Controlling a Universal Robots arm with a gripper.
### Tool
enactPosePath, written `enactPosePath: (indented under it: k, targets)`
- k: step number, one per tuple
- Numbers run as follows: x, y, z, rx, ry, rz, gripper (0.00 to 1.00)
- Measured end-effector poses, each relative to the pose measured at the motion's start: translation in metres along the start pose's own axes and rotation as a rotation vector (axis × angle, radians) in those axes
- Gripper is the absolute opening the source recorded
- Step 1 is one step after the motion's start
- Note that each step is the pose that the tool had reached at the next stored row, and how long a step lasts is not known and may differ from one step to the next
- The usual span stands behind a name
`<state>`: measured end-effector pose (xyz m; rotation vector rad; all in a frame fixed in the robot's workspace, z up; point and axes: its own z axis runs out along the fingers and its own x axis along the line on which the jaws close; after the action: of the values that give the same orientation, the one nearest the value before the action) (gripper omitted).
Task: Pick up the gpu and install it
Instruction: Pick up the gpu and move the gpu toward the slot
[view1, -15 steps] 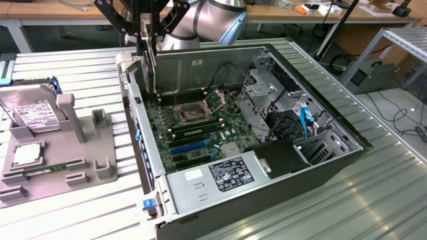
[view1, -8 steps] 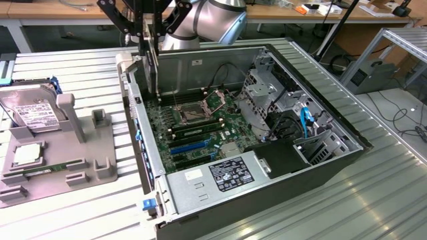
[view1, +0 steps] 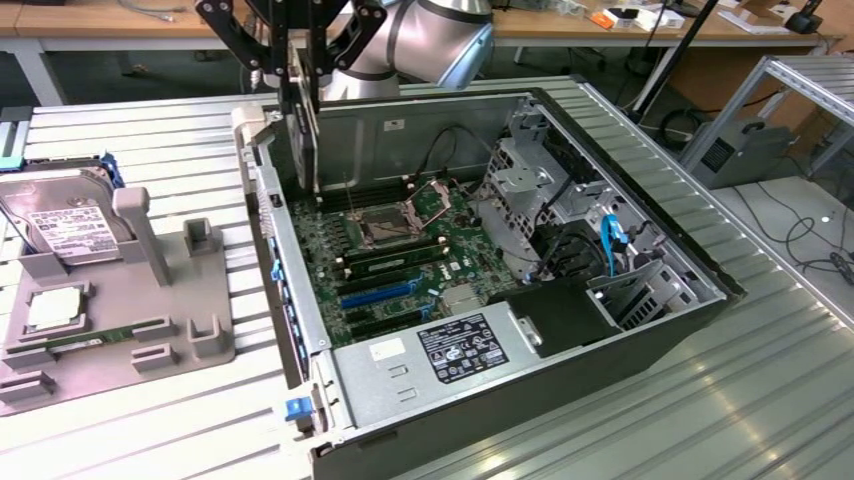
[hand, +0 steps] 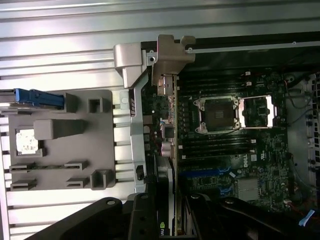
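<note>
Nearest me in the exterior view, the table (view1: 694, 400) of ribbed bright-metal slats carries the open black case (view1: 667, 310), lying on its side close to the front edge. In the case's near corner sits the boxy silver power supply (view1: 441, 355) with a black label. Beyond it lies the green motherboard (view1: 400, 260), crowded with small parts. On it are a long blue slot (view1: 380, 294) and, nearer the case's far wall, the square metal-framed processor socket (view1: 380, 225).

By the table's edge at the exterior view's left rests a matt grey moulded holder (view1: 194, 335) with blocky posts. A silver hard drive (view1: 60, 225) with a white label leans at its far end.

Further back, over the case's far corner on that same side, I have the gpu (view1: 306, 140). It is a thin, flat dark card hanging upright, its lower end down beside the case wall. I cannot tell whether it touches the board.

The black, jointed gripper (view1: 304, 60) is clamped on the card's upper part. In the wrist view the gpu (hand: 166, 175) runs edge-on out of the gripper (hand: 167, 215), the jaws pressing on either face and its silver metal end farthest from them.

Behind everything rises the glossy grey arm (view1: 427, 35).
</note>
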<state>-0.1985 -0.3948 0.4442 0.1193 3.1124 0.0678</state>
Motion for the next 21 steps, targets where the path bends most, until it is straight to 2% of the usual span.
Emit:
enactPosePath:
  k: [13, 21]
  targets:
    - [-0.0085, 0.0, 0.0022, 0.0078, -0.0006, 0.0, 0.27]
    - [-0.01, 0.0001, 0.0035, 0.0131, -0.0009, 0.0, 0.27]
